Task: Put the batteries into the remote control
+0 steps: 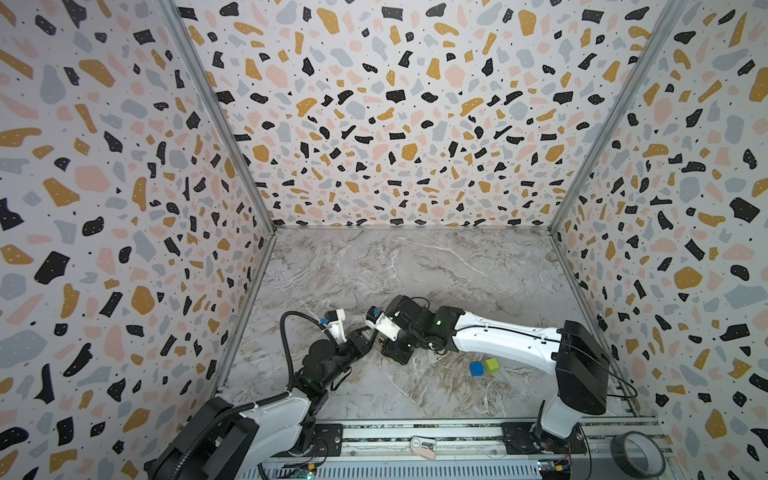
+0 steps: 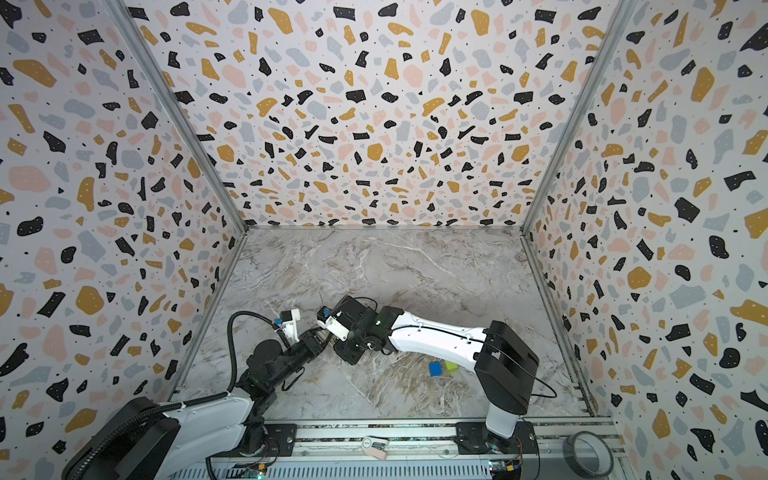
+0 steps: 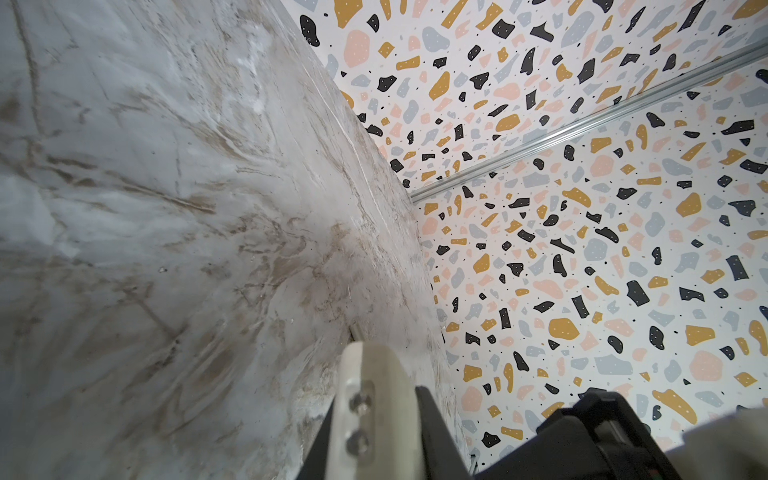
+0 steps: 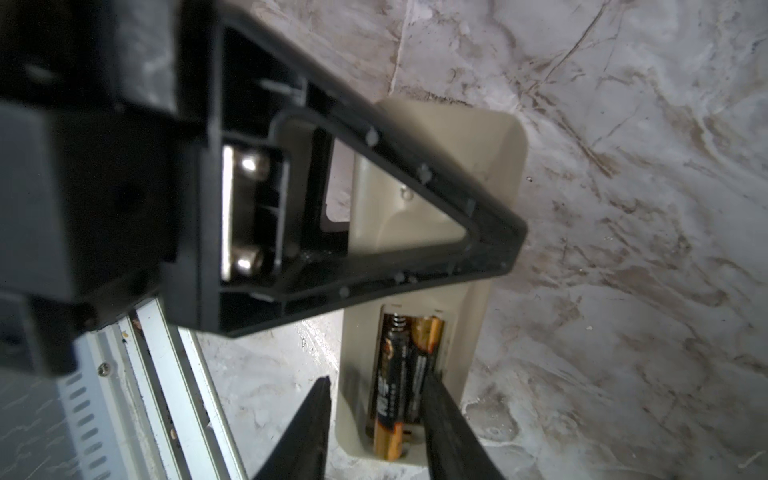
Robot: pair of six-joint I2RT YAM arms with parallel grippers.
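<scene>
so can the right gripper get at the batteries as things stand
Probably yes: both batteries lie uncovered in the remote control recess, the open right gripper sits right at them, and the left gripper covers only the other end.

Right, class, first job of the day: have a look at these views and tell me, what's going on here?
Two robot arms are working on a remote control turned back-up. The left gripper looks clamped on one end of it, steadying it. Both batteries sit side by side in the open recess; whether they are fully seated is hard to tell. The right gripper is open, its jaws standing either side of the batteries. A blue cube and a green cube lie off to the side.
</scene>
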